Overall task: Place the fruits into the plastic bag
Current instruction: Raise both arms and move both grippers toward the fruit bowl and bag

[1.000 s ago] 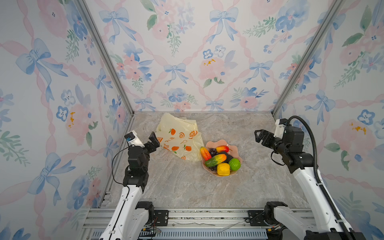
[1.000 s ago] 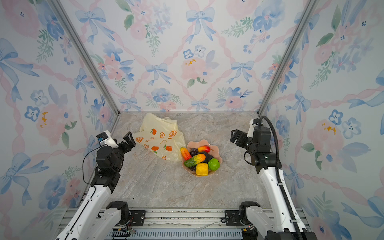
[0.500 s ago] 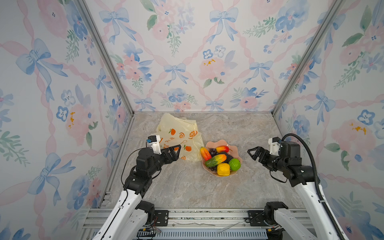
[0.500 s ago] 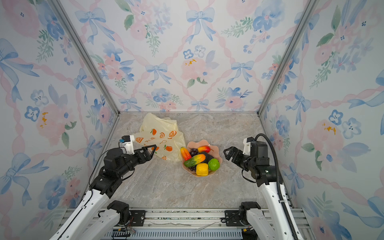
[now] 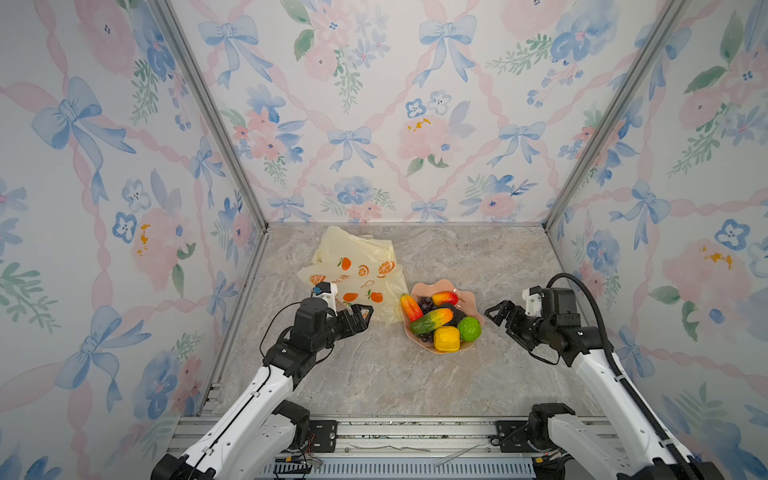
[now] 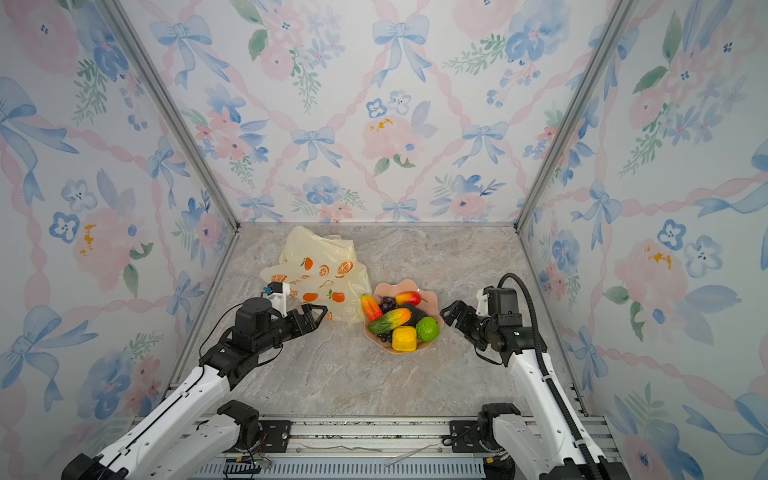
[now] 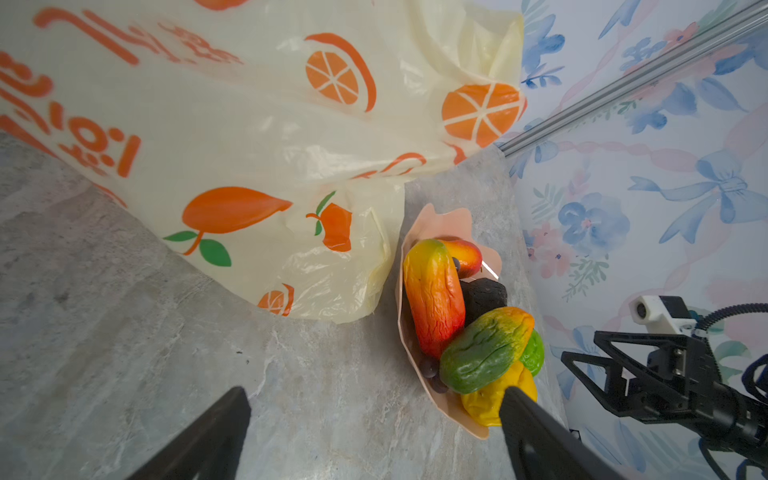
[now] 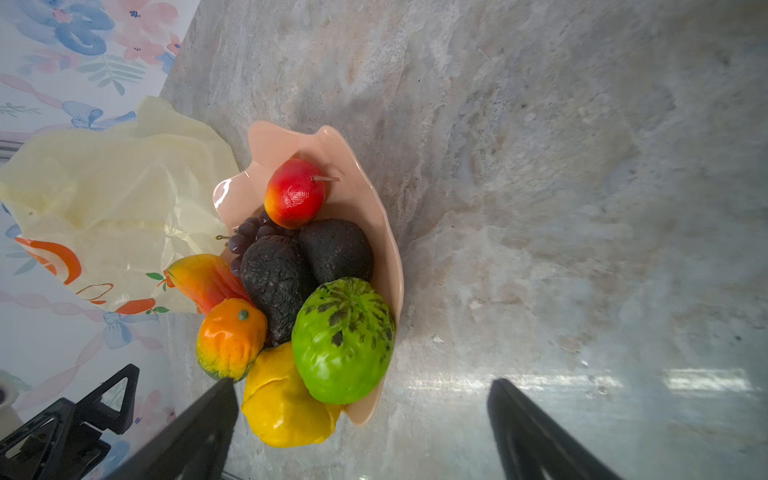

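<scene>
Nothing is being bagged yet: the fruits (image 5: 434, 321) are sitting in a pink dish (image 5: 440, 286) beside the plastic bag (image 5: 357, 266), which is lying limp on the bench (image 5: 395, 374). The left pincer (image 5: 360, 316) and right pincer (image 5: 498, 320) are hovering open and empty.

Left gripper (image 5: 360, 318): hovered low, well left of the dish (image 5: 441, 284), pointed toward it; fingers spread wide, held nothing.
Right gripper (image 5: 497, 319): hovered low, near the right edge of the dish, pointed toward it; fingers spread wide, held nothing.
Both forearms: sloped down toward the dish from its near side.
</scene>
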Controlling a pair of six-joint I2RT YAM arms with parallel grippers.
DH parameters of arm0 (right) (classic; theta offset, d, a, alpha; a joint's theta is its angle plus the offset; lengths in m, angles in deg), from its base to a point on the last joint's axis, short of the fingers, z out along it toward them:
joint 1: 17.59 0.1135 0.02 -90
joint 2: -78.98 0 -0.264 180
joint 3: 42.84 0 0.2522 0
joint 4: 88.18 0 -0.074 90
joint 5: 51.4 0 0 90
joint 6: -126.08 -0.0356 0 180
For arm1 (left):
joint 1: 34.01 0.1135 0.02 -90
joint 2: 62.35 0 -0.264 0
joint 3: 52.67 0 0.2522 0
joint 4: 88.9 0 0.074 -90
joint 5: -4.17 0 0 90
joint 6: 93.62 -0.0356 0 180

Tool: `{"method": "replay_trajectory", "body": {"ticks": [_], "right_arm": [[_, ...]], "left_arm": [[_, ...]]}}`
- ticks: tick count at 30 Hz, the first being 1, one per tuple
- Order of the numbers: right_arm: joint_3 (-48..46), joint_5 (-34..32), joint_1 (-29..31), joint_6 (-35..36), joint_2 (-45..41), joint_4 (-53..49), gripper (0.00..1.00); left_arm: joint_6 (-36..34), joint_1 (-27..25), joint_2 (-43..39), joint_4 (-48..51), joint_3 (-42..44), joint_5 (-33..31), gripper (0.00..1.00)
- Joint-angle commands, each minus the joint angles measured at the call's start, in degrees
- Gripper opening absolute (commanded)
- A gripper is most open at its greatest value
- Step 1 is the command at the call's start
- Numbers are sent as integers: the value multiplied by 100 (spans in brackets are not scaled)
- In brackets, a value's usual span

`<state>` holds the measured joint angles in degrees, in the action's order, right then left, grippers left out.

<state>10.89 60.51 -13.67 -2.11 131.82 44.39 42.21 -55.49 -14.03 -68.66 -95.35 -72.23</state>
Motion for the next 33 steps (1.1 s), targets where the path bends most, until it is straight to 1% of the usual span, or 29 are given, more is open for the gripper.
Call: {"method": "replay_trajectory", "body": {"ticks": [1,5,9,12,17,22,29,33], "right_arm": [[-147,41,55,-57,75,261,96],[-235,19,52,13,225,364,96],[-350,31,49,50,480,604,96],[-371,123,51,59,750,808,96],[-369,240,54,-16,1104,1168,96],[-303,200,83,-38,1300,1334,96],[-264,234,191,-73,1687,1609,96],[-242,259,349,-200,1981,1896,98]], "left_arm": [[175,-14,165,-227,-15,-148,98],[482,26,400,-747,164,-76,98],[805,56,764,-1448,435,149,98],[920,34,1008,-1732,479,280,98],[878,24,1136,-1848,476,253,97],[832,96,1062,-1860,501,49,97],[839,450,1111,-1912,384,234,98],[875,482,1256,-1990,451,372,98]]}}
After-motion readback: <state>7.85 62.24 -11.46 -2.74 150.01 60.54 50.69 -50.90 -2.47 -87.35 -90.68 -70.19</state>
